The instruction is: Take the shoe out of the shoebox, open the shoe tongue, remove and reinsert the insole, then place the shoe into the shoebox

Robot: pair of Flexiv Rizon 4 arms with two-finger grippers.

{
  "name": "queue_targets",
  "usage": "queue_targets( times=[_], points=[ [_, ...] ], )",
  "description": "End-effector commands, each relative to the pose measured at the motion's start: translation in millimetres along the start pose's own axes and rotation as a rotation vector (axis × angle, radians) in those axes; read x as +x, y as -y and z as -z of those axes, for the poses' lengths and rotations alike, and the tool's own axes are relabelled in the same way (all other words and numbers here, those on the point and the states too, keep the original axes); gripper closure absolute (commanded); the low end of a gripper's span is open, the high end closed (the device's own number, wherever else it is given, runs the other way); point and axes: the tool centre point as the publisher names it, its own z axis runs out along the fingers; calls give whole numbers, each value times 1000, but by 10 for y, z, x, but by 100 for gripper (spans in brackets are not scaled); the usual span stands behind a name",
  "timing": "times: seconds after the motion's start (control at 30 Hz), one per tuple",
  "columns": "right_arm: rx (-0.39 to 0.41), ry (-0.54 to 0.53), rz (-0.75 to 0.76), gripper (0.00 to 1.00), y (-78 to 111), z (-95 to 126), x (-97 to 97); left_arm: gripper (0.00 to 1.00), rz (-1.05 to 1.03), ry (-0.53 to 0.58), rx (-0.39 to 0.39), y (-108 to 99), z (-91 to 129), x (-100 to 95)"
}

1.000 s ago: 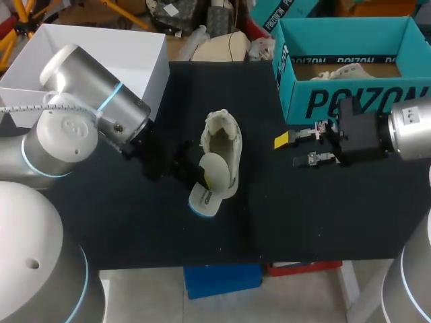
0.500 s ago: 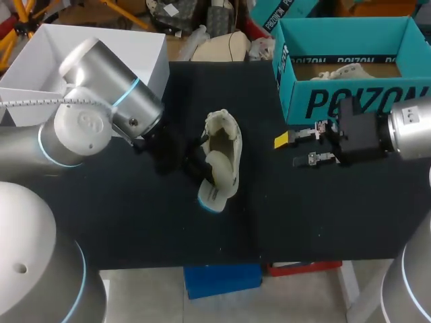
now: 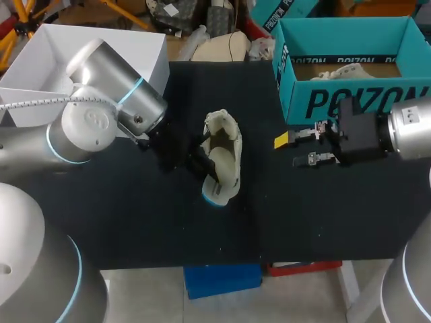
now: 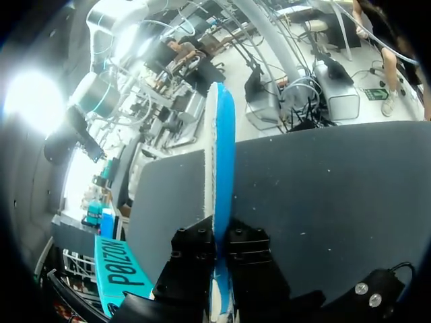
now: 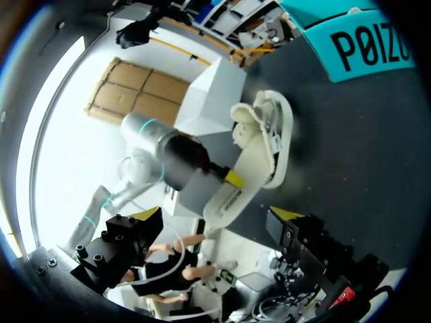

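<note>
Head view: a cream shoe (image 3: 223, 145) lies near the middle of the black table (image 3: 135, 222), with its open side up. The insole (image 3: 217, 190) sits partly in the shoe. One end of it sticks out past the end of the shoe that is closer to the front edge of the table, and that end has a blue rim.

The left arm (image 3: 101, 118) comes in from the left side. The left gripper (image 3: 201, 167) is right beside the shoe, on its left, touching the insole. In the left wrist view the insole (image 4: 222, 148) stands on its thin edge, white on one side and blue on the other. It runs straight out ahead of the left gripper (image 4: 221, 245), and the two black fingers press on it from both sides, so the gripper is clamped on the insole.

The right arm (image 3: 404, 131) comes in from the right side. The right gripper (image 3: 291, 151) hangs over the table, just in front of the teal shoebox (image 3: 350, 101), which stands at the back right corner. Its two fingers are apart and hold nothing. The shoe is well apart from it, off toward the middle of the table.

In the right wrist view the shoe (image 5: 266, 145) lies ahead of the right gripper's spread fingers (image 5: 300, 235). The left arm (image 5: 178, 161) reaches to it, and a yellow fingertip (image 5: 234, 178) rests on the insole (image 5: 225, 198) where it comes out of the shoe.

A white box (image 3: 128, 54) stands at the back left corner of the table, behind the left arm.
</note>
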Motion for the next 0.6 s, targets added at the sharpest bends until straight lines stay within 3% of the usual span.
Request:
queue_targets(
  times=[0.03, 0.37, 0.6],
  points=[
    [1, 2, -1, 0, 0, 1, 5, 100, 4, 0, -3, -178, -42, -39],
    [1, 2, -1, 0, 0, 1, 5, 100, 50, 61, -25, -542, -71, -48],
    [1, 2, -1, 0, 0, 1, 5, 97, 53, 71, -44, -676, -92, -105]
  ],
)
